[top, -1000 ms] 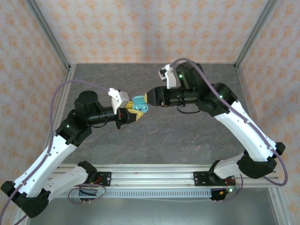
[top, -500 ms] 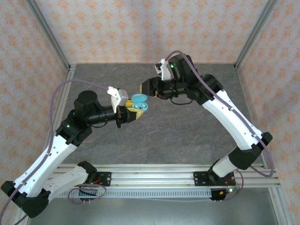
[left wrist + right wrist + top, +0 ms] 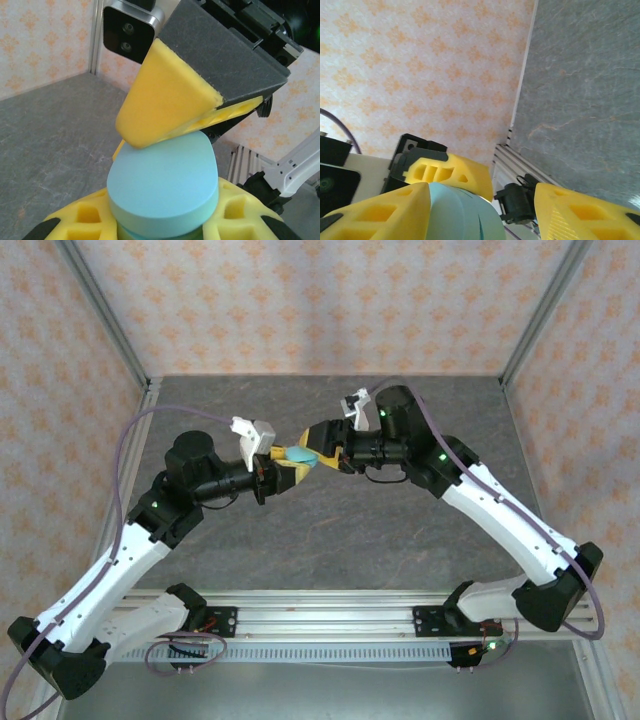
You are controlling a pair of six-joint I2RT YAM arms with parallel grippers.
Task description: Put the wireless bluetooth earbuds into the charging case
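Grey table (image 3: pixel 400 530), papered walls (image 3: pixel 300 310). Above it left gripper (image 3: pixel 284 465) clamps teal case (image 3: pixel 165 180), lid shut; I can't see inside. Opposite, right gripper (image 3: pixel 318 447) gapes around case, one finger (image 3: pixel 165 105) touching lid.

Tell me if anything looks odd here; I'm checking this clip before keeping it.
Nothing spilled or damaged. The teal charging case is held in the air by the left gripper, and one finger of the open right gripper lies slanted across its top.
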